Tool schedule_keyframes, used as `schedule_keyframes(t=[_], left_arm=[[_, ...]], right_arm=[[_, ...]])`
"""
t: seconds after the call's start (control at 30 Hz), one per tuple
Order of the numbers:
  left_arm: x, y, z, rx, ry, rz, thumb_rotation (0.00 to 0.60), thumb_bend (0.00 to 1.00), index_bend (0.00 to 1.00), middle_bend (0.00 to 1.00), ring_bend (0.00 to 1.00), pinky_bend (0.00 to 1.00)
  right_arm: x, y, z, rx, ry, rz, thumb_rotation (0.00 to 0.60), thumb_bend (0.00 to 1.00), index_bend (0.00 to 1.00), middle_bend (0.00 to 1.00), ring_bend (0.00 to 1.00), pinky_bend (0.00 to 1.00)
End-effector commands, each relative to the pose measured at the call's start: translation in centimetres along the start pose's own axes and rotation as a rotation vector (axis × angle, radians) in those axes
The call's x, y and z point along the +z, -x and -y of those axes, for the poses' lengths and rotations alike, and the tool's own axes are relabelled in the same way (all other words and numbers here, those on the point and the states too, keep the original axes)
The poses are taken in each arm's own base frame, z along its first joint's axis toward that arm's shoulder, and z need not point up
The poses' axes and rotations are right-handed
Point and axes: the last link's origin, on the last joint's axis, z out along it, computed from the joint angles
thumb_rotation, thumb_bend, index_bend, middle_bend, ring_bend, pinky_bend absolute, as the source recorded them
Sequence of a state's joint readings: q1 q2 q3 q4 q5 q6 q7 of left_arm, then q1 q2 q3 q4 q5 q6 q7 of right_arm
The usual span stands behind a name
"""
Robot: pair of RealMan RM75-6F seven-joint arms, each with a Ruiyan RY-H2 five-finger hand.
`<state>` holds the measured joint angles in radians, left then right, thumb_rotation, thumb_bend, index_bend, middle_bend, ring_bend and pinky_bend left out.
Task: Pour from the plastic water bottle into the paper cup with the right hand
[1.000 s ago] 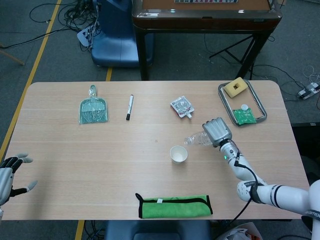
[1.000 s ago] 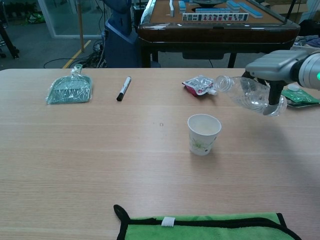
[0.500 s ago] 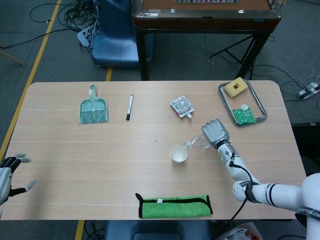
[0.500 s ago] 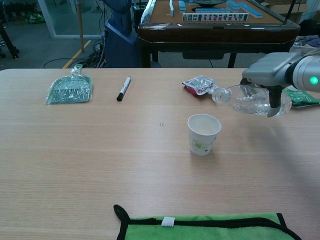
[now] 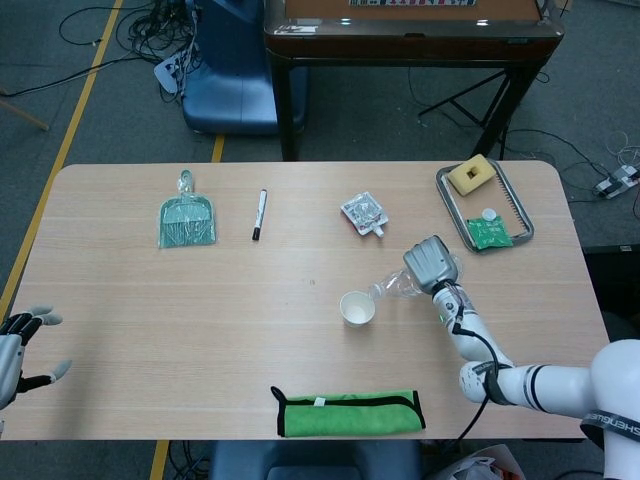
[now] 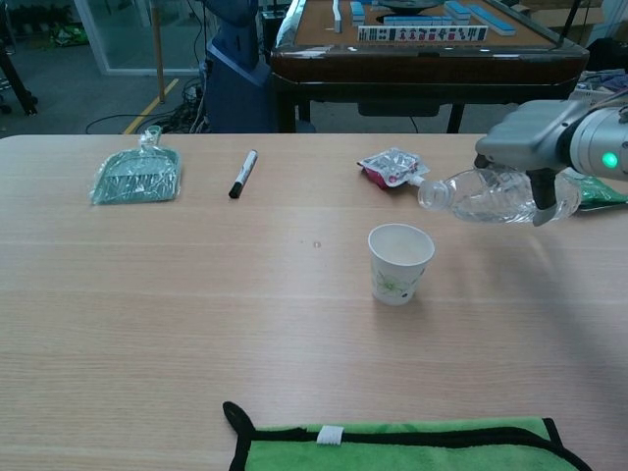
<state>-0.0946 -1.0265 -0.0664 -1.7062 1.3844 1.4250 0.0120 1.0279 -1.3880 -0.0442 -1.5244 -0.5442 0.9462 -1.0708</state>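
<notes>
**Bottle tipped flat, mouth closing on the cup**

The right hand (image 6: 535, 147) wraps its fingers around the body of the plastic water bottle (image 6: 483, 196) and holds it in the air, lying almost level, neck pointing away from the hand toward the paper cup (image 6: 398, 263). The cup stands on the tabletop (image 6: 196, 294) below and just beyond the bottle's mouth. The bottle looks thin-walled and light, probably near empty, though the chest view is too soft to show a water line; a mid-body grip suits it, squeezed gently so it doesn't buckle. The cup is light too and would tip at a nudge. Against a second ago, the bottle is flatter and lower, its mouth nearer the rim. The left hand (image 5: 18, 345) waits far off, fingers spread.
</notes>
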Motion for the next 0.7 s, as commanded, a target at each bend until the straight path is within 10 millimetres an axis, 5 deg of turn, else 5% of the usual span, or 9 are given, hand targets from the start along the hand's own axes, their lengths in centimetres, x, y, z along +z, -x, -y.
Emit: schedule_keyframes(t=[0.03, 0.7], left_arm=[[0.0, 0.0, 0.0, 0.001, -0.001, 0.001, 0.6, 0.15, 0.34, 0.23, 0.23, 0.47], [0.0, -0.3, 0.1, -0.006, -0.005, -0.008, 0.6, 0.15, 0.34, 0.23, 0.23, 0.47]], right_arm=[[0.1, 0.0, 0.1, -0.029, 0.007, 0.001, 0.6, 0.16, 0.62, 0.63, 0.49, 0.49], [0.7, -1.1, 1.4, -0.181, 0.049, -0.005, 0.6, 0.16, 0.62, 0.63, 0.49, 0.49]])
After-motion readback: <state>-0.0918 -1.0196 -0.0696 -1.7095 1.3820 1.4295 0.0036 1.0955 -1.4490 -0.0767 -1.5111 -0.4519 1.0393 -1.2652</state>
